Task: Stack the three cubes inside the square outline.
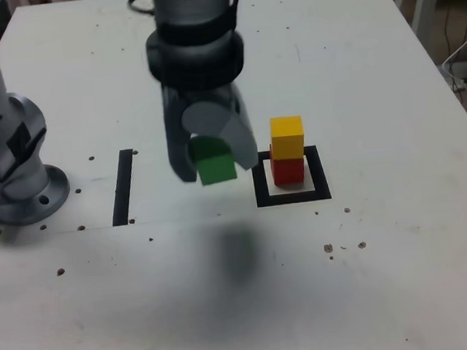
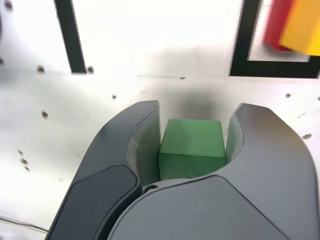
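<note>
Exterior high, angled down – wrist close, downward.

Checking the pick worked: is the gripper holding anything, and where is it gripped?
Yes, the gripper is shut on the green cube, its jaws pressing two opposite side faces.

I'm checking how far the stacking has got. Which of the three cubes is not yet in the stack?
The green cube. It is off the table, clamped in the pincer, while the yellow cube sits on the red cube inside the square outline.
</note>
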Motion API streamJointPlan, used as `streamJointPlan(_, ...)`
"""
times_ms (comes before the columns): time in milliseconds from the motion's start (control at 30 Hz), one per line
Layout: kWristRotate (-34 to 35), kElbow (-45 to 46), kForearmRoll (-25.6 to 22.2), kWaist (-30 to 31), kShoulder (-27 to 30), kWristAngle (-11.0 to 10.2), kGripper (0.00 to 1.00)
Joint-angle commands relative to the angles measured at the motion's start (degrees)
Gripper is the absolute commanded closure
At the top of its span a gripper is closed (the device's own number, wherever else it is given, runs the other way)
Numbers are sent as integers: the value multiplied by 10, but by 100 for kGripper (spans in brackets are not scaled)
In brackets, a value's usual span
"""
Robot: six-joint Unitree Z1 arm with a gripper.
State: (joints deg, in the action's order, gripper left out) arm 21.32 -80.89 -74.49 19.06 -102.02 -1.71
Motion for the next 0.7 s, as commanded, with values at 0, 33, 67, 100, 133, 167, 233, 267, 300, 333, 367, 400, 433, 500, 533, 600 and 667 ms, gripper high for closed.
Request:
streamJointPlan(0,-27,-22,-15,-14,-14,-2,73)
streamJointPlan(33,-37,-32,-21,-19,-19,-2,73)
streamJointPlan(67,-46,-41,-27,-25,-23,-2,73)
streamJointPlan(100,-54,-50,-32,-31,-28,-2,73)
streamJointPlan(133,-62,-60,-37,-36,-32,-2,73)
streamJointPlan(167,-70,-69,-41,-42,-35,-2,73)
streamJointPlan(233,-84,-87,-47,-54,-40,-4,73)
streamJointPlan(267,-91,-95,-49,-61,-42,-6,72)
streamJointPlan(300,-98,-102,-51,-68,-43,-7,72)
streamJointPlan(333,-104,-109,-52,-75,-45,-10,72)
streamJointPlan(367,-110,-114,-54,-82,-46,-12,72)
streamJointPlan(400,-116,-119,-55,-90,-47,-15,72)
streamJointPlan(433,-122,-123,-57,-100,-49,-18,72)
streamJointPlan(500,-125,-127,-60,-113,-54,-22,72)
streamJointPlan(533,-124,-128,-60,-119,-56,-23,72)
streamJointPlan(600,-119,-130,-62,-128,-63,-23,72)
streamJointPlan(667,-113,-132,-62,-136,-71,-23,72)
